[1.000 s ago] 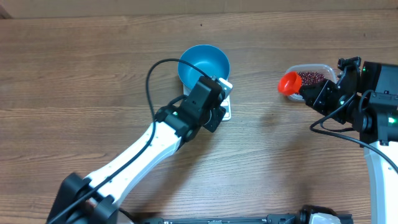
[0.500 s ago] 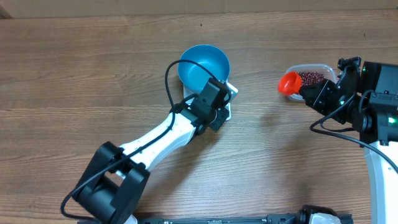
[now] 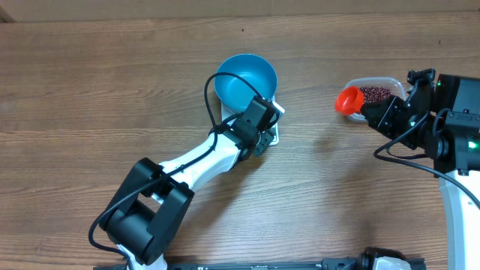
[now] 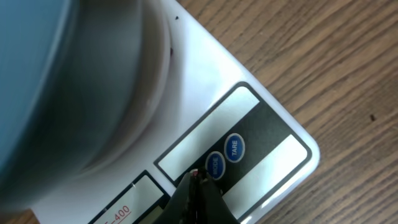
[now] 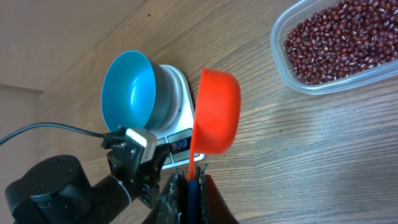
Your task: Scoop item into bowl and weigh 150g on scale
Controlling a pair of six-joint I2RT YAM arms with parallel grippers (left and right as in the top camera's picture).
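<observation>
The blue bowl [image 3: 246, 77] stands on the white scale [image 3: 273, 137], at the upper centre in the overhead view. My left gripper [image 4: 198, 178] is shut, with its tips down on the scale's [image 4: 205, 81] dark button panel beside the MODE button [image 4: 215, 165]; the bowl [image 4: 37, 81] looms blurred at the left. My right gripper [image 5: 194, 177] is shut on the handle of an orange scoop [image 5: 217, 112], whose cup hangs tilted over bare table. The dark red-brown beans [image 5: 339, 37] lie in a clear tub [image 3: 375, 93] beside the scoop [image 3: 347, 100]. No beans show in the bowl [image 5: 127, 90].
The left arm [image 3: 187, 169] stretches diagonally from the front edge to the scale, with its black cable [image 3: 214, 97] looping beside the bowl. The right arm's body [image 3: 450, 127] fills the right edge. A TARE button [image 4: 234, 148] sits next to MODE.
The left arm has reached further over the scale, its gripper shifting slightly right onto the button panel and its rear links swinging into view. The right arm and scoop have not moved.
</observation>
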